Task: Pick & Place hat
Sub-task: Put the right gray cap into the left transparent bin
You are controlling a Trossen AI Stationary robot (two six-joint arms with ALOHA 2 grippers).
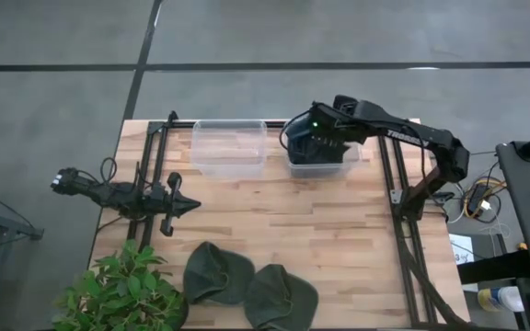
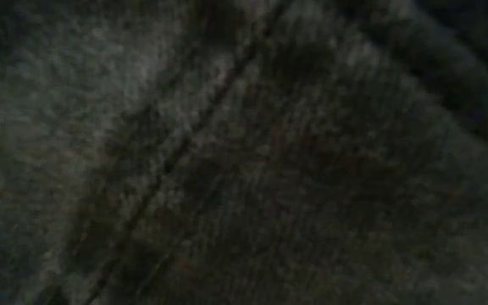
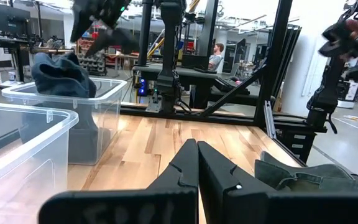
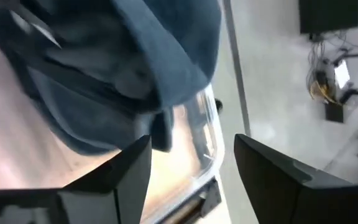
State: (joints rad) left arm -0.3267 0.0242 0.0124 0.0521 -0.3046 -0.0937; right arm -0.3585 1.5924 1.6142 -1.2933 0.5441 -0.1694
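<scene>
A dark blue hat (image 3: 59, 76) lies heaped in the right clear bin (image 1: 350, 158), its top standing above the rim (image 3: 114, 85). My right gripper (image 4: 191, 165) hangs open just above that hat (image 4: 135, 62), apart from it; the left wrist view shows it (image 3: 99, 15) clear over the bin. Two green hats (image 1: 217, 273) (image 1: 281, 296) lie flat on the table's near part. My left gripper (image 1: 188, 204) waits shut, low over the table's left side, its fingers (image 3: 197, 163) pointing toward the table's right edge.
A second clear bin (image 1: 230, 147) stands left of the first at the far edge. A potted plant (image 1: 122, 290) sits at the near left corner. Green cloth (image 2: 244, 152) fills the whole low view. Bare wood (image 1: 293, 216) lies between bins and green hats.
</scene>
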